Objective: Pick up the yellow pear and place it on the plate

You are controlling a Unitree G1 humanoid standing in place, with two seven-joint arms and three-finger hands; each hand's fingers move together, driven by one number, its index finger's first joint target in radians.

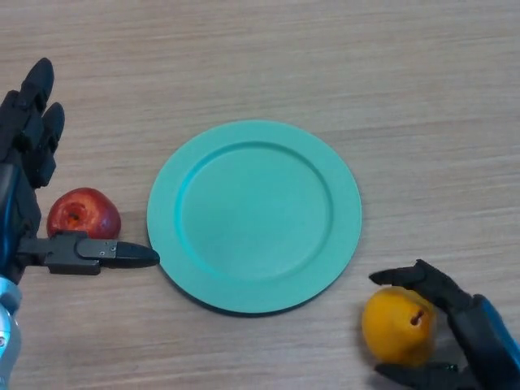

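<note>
The yellow pear (396,326) lies on the wooden table at the lower right, just off the rim of the teal plate (254,214). My right hand (467,329) is at the pear: a finger curves over its top and the thumb curls under its near side, so the hand is closing round it on the table. My left hand (28,175) is open at the left edge, fingers straight up and thumb pointing right toward the plate. The plate is bare.
A red apple (83,215) lies on the table left of the plate, between my left hand's fingers and thumb, not held.
</note>
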